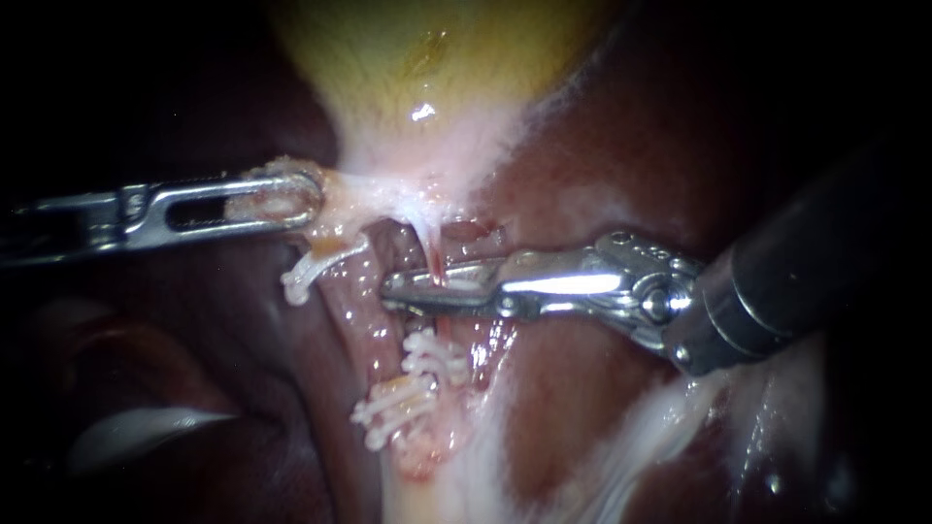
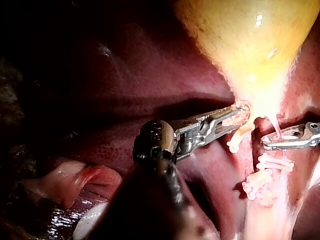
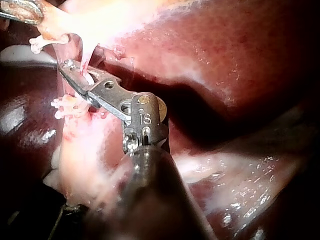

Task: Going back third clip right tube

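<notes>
Six white clips show. One clip [image 1: 466, 287] sits on the thin right tube [image 1: 437, 260], inside the narrowly spread claw of the right instrument [image 1: 391, 293]. An upper pair [image 1: 434, 355] and a lower pair [image 1: 393, 404] lie just below that claw, and a sixth clip [image 1: 296, 277] hangs to its left. The left instrument [image 1: 313, 199] pinches pale tissue [image 1: 369, 194] in its claw, under the gallbladder [image 1: 427, 58].
</notes>
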### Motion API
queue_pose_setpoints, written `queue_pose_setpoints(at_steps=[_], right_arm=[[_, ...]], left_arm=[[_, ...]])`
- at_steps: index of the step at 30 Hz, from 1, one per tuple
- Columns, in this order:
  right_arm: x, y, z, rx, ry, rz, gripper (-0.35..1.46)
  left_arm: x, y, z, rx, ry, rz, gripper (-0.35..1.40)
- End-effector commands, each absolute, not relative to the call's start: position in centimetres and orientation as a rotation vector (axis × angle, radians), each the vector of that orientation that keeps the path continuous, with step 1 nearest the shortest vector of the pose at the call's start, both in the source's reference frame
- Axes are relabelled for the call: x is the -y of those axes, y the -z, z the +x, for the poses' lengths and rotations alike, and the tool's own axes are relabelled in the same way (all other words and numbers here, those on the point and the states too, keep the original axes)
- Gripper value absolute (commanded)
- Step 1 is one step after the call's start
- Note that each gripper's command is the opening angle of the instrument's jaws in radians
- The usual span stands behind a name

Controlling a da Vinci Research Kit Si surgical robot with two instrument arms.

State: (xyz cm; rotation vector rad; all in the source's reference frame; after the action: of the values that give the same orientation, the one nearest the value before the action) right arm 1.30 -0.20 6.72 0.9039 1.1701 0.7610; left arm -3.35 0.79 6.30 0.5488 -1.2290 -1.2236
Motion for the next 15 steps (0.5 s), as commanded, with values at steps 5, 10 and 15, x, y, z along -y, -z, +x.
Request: queue_pose_setpoints(at_steps=[5,10,15], right_arm=[[0.21,-6.71,1.31,-1.171,-0.756,0.908,-0.35],[0.24,-6.68,1.33,-1.174,-0.744,0.918,-0.35],[0.24,-6.70,1.36,-1.198,-0.687,0.897,0.18]], left_arm=[[-0.79,-6.30,-3.35,1.229,1.224,0.548,-0.35],[-0.78,-6.29,-3.35,1.229,1.224,0.548,-0.35],[-0.78,-6.28,-3.36,1.229,1.224,0.547,-0.35]])
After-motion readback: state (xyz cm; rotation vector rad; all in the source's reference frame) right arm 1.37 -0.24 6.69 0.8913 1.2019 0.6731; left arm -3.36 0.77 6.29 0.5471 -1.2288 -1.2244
